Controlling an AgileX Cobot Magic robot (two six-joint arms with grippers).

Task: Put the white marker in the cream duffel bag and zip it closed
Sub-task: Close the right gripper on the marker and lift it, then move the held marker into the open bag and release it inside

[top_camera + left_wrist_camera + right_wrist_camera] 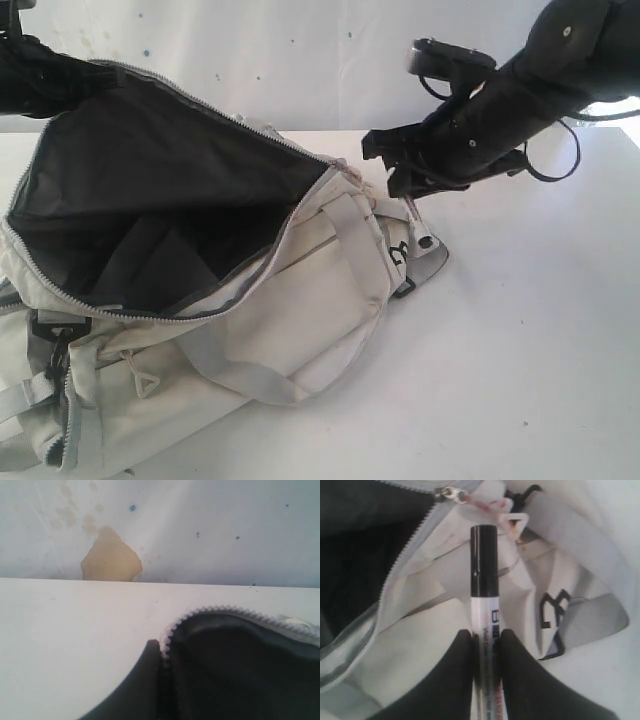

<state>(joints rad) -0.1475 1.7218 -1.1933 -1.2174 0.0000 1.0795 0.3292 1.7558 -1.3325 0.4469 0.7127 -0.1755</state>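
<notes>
On the left, the left gripper point(162, 651) has its fingers pressed together on the toothed zipper rim of the bag point(300, 320), at the far upper corner of its mouth. The bag lies on the white table point(520, 350) with that mouth gaping wide and its dark lining showing. To the right, the right gripper point(486, 641) hovers over the bag's closed end, its fingers pinching the marker point(484, 605) by the white barrel, black cap outward near the zipper pull point(449, 493); the marker is outside the bag.
</notes>
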